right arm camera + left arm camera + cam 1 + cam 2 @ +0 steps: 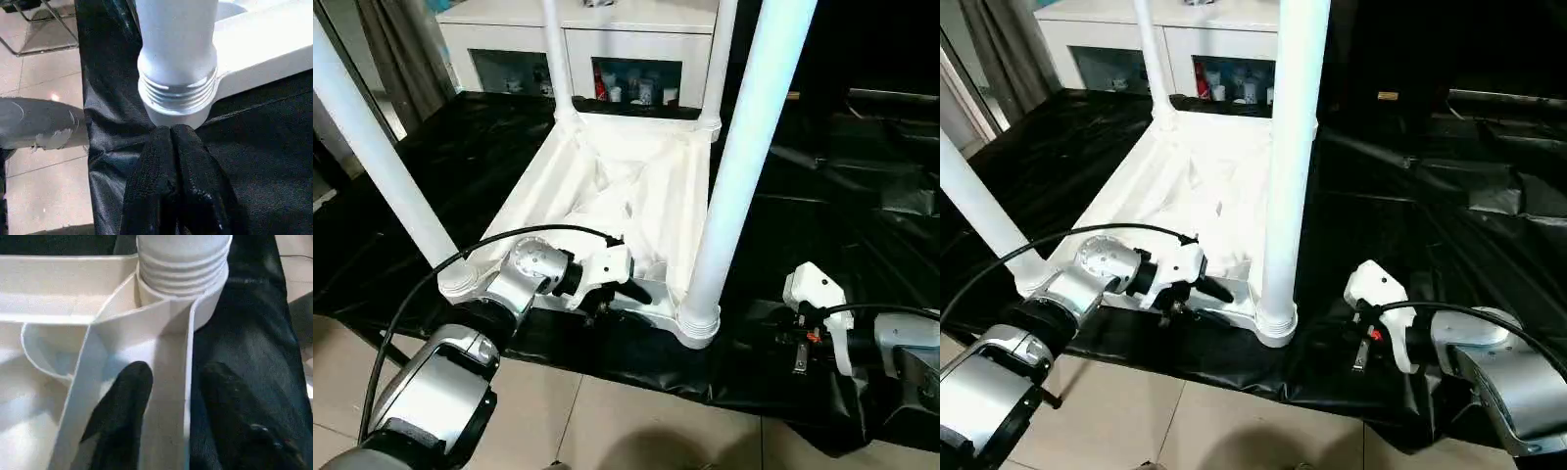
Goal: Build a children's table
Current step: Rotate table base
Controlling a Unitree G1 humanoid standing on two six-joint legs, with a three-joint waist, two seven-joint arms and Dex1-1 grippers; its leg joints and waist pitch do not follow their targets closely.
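Left gripper [168,396] straddles the table [607,186] rim, fingers apart; right gripper [171,134] closed, empty, beside leg [177,44].

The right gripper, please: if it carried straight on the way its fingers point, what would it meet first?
Most likely the right gripper, fingers shut together, would meet the round white plastic corner socket holding the threaded foot of the near white tube leg. The socket looks just ahead, though depth is uncertain.

Smooth white plastic table [607,196] on crinkled glossy black sheeting [822,225].
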